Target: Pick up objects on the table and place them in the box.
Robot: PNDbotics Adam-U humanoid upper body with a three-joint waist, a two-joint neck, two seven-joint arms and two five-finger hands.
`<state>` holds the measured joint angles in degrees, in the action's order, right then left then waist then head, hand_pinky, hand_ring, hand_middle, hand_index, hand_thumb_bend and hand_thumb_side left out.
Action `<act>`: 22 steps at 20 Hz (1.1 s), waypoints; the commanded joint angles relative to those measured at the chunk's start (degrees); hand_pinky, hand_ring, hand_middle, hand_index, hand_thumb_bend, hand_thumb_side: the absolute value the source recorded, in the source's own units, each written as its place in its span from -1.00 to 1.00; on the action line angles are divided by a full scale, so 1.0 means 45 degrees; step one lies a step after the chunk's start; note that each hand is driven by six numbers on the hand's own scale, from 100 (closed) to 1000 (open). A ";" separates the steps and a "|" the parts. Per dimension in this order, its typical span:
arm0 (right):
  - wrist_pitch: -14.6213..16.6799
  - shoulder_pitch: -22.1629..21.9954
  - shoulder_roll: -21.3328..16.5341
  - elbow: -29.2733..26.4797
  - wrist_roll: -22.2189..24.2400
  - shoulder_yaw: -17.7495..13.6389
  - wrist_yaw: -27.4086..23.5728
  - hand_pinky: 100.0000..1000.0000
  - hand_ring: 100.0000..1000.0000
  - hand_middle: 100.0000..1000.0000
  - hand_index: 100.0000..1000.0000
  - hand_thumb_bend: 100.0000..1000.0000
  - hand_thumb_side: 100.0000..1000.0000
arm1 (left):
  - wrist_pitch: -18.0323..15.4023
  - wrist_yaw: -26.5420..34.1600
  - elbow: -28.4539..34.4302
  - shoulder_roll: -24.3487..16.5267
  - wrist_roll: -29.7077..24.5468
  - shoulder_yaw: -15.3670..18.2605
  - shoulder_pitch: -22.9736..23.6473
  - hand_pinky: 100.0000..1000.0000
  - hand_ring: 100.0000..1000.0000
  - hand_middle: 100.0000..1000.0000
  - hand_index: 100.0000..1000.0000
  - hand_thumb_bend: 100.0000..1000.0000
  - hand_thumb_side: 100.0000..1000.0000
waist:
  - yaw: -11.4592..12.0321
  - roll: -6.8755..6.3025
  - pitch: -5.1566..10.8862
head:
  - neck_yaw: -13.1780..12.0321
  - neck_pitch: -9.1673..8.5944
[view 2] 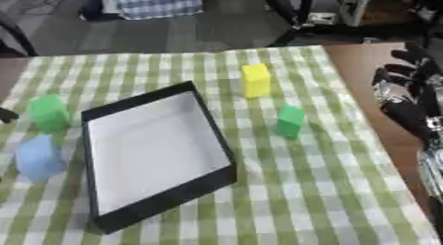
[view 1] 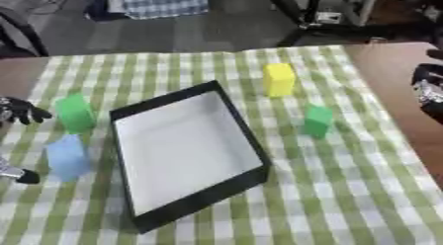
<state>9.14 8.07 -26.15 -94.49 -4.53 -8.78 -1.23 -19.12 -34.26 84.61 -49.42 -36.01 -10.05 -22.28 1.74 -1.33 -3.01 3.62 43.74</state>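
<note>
We see a surface point(view 1: 380, 76) covered with a green-and-white checked cloth point(view 1: 346, 189), and on the cloth a shallow box point(view 1: 186, 152) with black walls and a white floor, set askew so that one corner points toward the near left; nothing lies inside it. Four blocks stand on the cloth outside the box. A yellow block point(view 1: 279, 79) stands upright just beyond the box's far right corner, and a small green block point(view 1: 318, 120) stands to the right of the box, apart from its wall. To the left of the box a larger green block point(view 1: 75, 112) stands on the far side and a pale blue block point(view 1: 67, 156) stands nearer, both close to the box's left wall without touching it. Our left hand point(view 1: 19, 110) shows at the left edge, its dark fingers curled just beside the larger green block and holding nothing. Our right hand point(view 2: 407, 98) hangs over the bare brown wood at the right edge, well apart from every block, fingers relaxed and spread, empty.
</note>
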 commanded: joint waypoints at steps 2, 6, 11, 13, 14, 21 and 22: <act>0.0036 0.0154 -0.0284 -0.0134 0.0064 -0.0052 0.0020 0.56 0.57 0.64 0.92 -0.88 -0.54 | 0.0178 0.0281 0.0342 -0.0321 -0.1024 0.0240 -0.0293 0.38 0.40 0.45 0.84 0.37 0.05 | -0.0002 0.0075 0.0384 | 0.0025 0.0085; 0.0046 0.0148 -0.0263 -0.0125 0.0103 -0.0034 -0.0002 0.56 0.57 0.64 0.92 -0.89 -0.54 | 0.0505 0.0134 0.0226 -0.0037 -0.1901 0.0240 -0.0471 0.36 0.39 0.45 0.84 0.38 0.05 | 0.0007 0.0087 0.0395 | 0.0046 0.0085; 0.0046 0.0136 -0.0248 -0.0116 0.0115 -0.0038 -0.0010 0.56 0.57 0.64 0.92 -0.89 -0.54 | 0.1138 -0.0455 -0.0217 0.0441 -0.1784 0.0287 -0.0650 0.36 0.39 0.45 0.85 0.38 0.06 | 0.0017 0.0116 0.0401 | 0.0077 0.0085; 0.0046 0.0137 -0.0236 -0.0114 0.0117 -0.0037 -0.0013 0.57 0.57 0.64 0.92 -0.89 -0.54 | 0.1284 -0.0724 -0.0466 0.0604 -0.1537 0.0246 -0.0709 0.36 0.40 0.46 0.84 0.38 0.06 | 0.0017 0.0127 0.0403 | 0.0087 0.0085; 0.0047 0.0139 -0.0232 -0.0112 0.0117 -0.0037 -0.0014 0.56 0.57 0.64 0.92 -0.89 -0.54 | 0.1326 -0.0851 -0.0581 0.0669 -0.1420 0.0225 -0.0739 0.36 0.40 0.46 0.84 0.38 0.06 | 0.0018 0.0131 0.0404 | 0.0091 0.0085; 0.0040 0.0147 -0.0220 -0.0107 0.0119 -0.0033 -0.0009 0.56 0.57 0.64 0.92 -0.89 -0.54 | 0.1425 -0.1526 -0.1200 0.0995 -0.0761 0.0206 -0.0843 0.34 0.38 0.44 0.84 0.36 0.06 | 0.0037 0.0155 0.0406 | 0.0125 0.0085; 0.0038 0.0150 -0.0219 -0.0106 0.0120 -0.0031 -0.0010 0.56 0.57 0.64 0.92 -0.89 -0.54 | 0.1411 -0.1528 -0.1254 0.1035 -0.0716 0.0200 -0.0849 0.34 0.37 0.44 0.83 0.35 0.06 | 0.0041 0.0158 0.0408 | 0.0123 0.0085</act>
<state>9.19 8.07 -25.98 -94.45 -4.12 -8.74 -1.23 -12.79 -40.85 78.86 -43.64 -39.85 -9.87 -25.17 1.86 -1.32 -2.89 4.11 43.74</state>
